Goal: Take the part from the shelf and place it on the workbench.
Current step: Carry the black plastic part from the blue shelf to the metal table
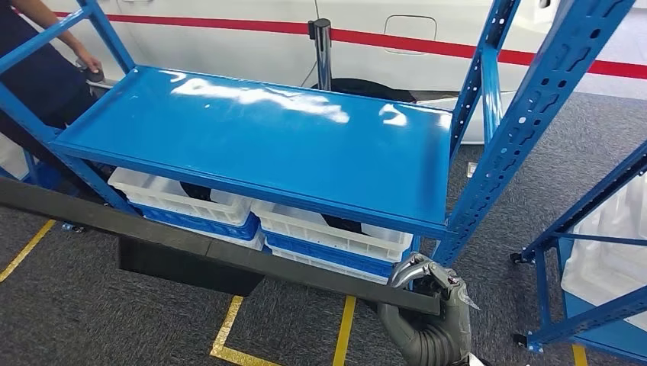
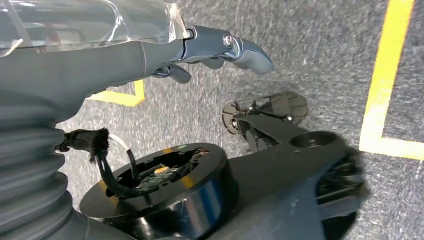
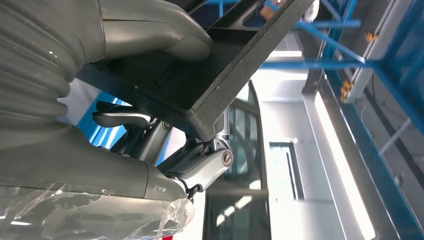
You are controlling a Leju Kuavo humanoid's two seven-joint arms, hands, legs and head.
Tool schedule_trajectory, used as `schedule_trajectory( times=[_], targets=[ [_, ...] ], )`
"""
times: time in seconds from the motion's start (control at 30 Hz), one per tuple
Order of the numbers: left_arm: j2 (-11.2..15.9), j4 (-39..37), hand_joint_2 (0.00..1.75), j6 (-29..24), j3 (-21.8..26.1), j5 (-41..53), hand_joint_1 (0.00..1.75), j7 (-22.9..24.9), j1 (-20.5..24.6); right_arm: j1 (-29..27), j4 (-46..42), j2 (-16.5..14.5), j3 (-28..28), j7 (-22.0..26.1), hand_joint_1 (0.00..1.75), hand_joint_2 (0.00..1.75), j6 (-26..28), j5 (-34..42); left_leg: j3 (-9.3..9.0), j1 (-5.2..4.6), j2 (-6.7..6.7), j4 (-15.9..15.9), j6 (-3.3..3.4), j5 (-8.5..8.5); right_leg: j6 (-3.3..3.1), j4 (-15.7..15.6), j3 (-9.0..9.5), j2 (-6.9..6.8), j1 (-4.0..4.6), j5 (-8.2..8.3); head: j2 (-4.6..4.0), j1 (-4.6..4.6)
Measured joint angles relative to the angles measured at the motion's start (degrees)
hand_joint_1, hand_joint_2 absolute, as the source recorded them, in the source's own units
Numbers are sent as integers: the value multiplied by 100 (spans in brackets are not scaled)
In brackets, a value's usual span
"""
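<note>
The big blue metal shelf rack point(image 1: 259, 145) takes most of the head view; its top board is glossy and bare. Behind it stands a white car body, and a chrome post point(image 1: 323, 49) with a red barrier belt rises between them. Under the top board, on a lower level, sit white plastic crates stacked on blue ones point(image 1: 320, 232), with dark things inside that I cannot make out. A second blue rack point(image 1: 587, 252) stands to the right, holding a white foam piece point(image 1: 606, 252). The floor is a grey carpet with yellow tape lines point(image 1: 229, 328). At the far left corner of the shelf a person in dark clothes point(image 1: 38, 69) has one hand near the shelf edge.

The task's thing, a long black plastic trim part point(image 1: 191, 236), lies across the front of the rack, below the top board and off the shelf, running from the left edge of the head view down to the right. Its right end is in the right hand point(image 1: 431, 286), which grips it: the thumb lies on one face and the darker fingers point(image 3: 200, 160) are clamped on the opposite face, as the right wrist view shows.

The left hand point(image 2: 220, 50) hangs over the carpet. Its fingers are a little curled, apart from each other, and hold nothing.
</note>
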State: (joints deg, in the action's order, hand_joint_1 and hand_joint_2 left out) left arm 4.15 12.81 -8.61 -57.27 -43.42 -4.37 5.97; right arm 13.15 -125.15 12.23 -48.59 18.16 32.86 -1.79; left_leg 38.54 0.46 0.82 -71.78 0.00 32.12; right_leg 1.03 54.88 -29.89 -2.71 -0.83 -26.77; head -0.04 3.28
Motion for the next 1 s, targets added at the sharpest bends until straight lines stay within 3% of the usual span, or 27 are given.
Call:
schedule_trajectory(
  times=[0.07, 0.13, 0.2, 0.23, 0.3, 0.37, 0.43, 0.47, 0.5, 0.53, 0.57, 0.63, 0.7, 0.77, 0.83, 0.9, 0.97, 1.0],
  targets=[
    [2, 0, 175, 2, -3, -1, 0, -7, -11, -13, -1, 4, 0, 17, 175, 175, -10, 7, -334, -18, -104, 655, 56, -355, 0, -1, 15, -125, 9, -3, 0, 0],
    [4, 0, 175, 2, -7, -9, 0, -8, 3, -25, -3, 5, 0, 39, 175, 175, -21, 15, -743, -74, -359, 1477, 133, -653, 20, 1, 28, -230, 29, -13, 0, -2],
    [6, 0, 175, 2, -9, -22, 0, -5, 22, -53, -5, 10, -1, 67, 175, 175, -32, 46, -854, -128, -454, 1776, 189, -725, 57, 1, 35, -328, 48, -25, 0, -5],
    [7, 0, 175, 1, -10, -28, 0, -1, 22, -65, -8, 12, -1, 84, 175, 175, -37, 63, -839, -132, -384, 1788, 217, -743, 81, -7, 44, -382, 52, -30, 0, -6],
    [6, 0, 175, -1, -11, -39, 0, 18, 0, -89, -14, 18, -2, 118, 175, 175, -45, 100, -842, -99, -263, 1830, 273, -792, 141, 67, 34, -280, 35, -108, 0, -7],
    [8, 0, 175, -3, -13, -53, 0, 40, -3, -136, -19, 24, -2, 150, 175, 175, -47, 133, -846, -66, -151, 1861, 326, -844, 186, 539, -166, 34, 20, -415, 0, -9],
    [10, 0, 175, 1, -14, -67, 0, 49, 11, -196, -20, 31, -2, 183, 175, 175, -47, 166, -824, -71, -17, 1858, 353, -861, 199, 1353, -542, 211, 20, -799, 0, -13],
    [9, 0, 175, 5, -15, -73, 0, 52, 10, -222, -20, 35, -2, 197, 175, 175, -47, 182, -818, -71, 60, 1856, 356, -865, 204, 1636, -676, 231, 20, -876, 0, -13],
    [9, 0, 175, 9, -17, -75, 0, 54, 2, -239, -20, 38, -2, 209, 175, 175, -47, 191, -818, -67, 141, 1852, 355, -868, 207, 1718, -719, 238, 18, -841, 0, -14],
    [9, 0, 175, 13, -20, -77, 0, 56, -7, -248, -20, 41, -2, 220, 175, 175, -47, 194, -823, -60, 220, 1848, 348, -869, 211, 1555, -647, 256, 12, -692, 0, -14],
    [9, 0, 175, 16, -22, -78, 0, 56, -13, -258, -21, 45, -2, 238, 175, 175, -47, 201, -828, -48, 302, 1837, 336, -868, 218, 1200, -484, 322, -4, -472, 0, -14],
    [9, -1, 175, 19, -24, -78, 0, 51, 4, -303, -35, 57, 2, 292, 175, 175, -47, 228, -792, -42, 461, 1782, 284, -854, 221, 427, -154, 629, -58, -127, -1, -16],
    [9, -2, 175, -6, -24, -78, 0, 39, 27, -353, -57, 67, 6, 344, 175, 175, -48, 253, -712, -35, 604, 1734, 209, -858, 177, 105, -40, 793, -72, -45, -1, -15],
    [17, -3, 175, -57, -25, -86, 0, 20, 11, -383, -81, 70, 15, 395, 175, 175, -49, 277, -655, -13, 702, 1727, 142, -881, 101, 90, -43, 648, -53, -36, 0, -13],
    [24, -5, 175, -93, -27, -103, 0, 1, -15, -451, -105, 72, 29, 459, 175, 175, -55, 325, -541, -24, 498, 1522, 80, -763, 27, 76, -35, 477, -57, -25, -1, -1],
    [24, -6, 175, -104, -29, -122, 0, -12, -5, -543, -121, 72, 37, 522, 175, 175, -73, 369, -221, -30, 158, 856, 24, -431, -22, 70, -31, 290, -36, -32, -1, 11],
    [24, -7, 175, -103, -28, -134, 0, -19, 7, -610, -127, 73, 39, 557, 175, 175, -97, 395, 143, -16, 31, 119, 9, -169, -39, 71, -30, 102, -2, -45, 0, 13],
    [24, -7, 175, -101, -29, -137, 0, -19, 1, -630, -127, 74, 39, 564, 175, 175, -116, 402, 207, -17, 8, -8, 21, -167, -41, 71, -28, 22, 9, -51, 0, 11]
  ],
)
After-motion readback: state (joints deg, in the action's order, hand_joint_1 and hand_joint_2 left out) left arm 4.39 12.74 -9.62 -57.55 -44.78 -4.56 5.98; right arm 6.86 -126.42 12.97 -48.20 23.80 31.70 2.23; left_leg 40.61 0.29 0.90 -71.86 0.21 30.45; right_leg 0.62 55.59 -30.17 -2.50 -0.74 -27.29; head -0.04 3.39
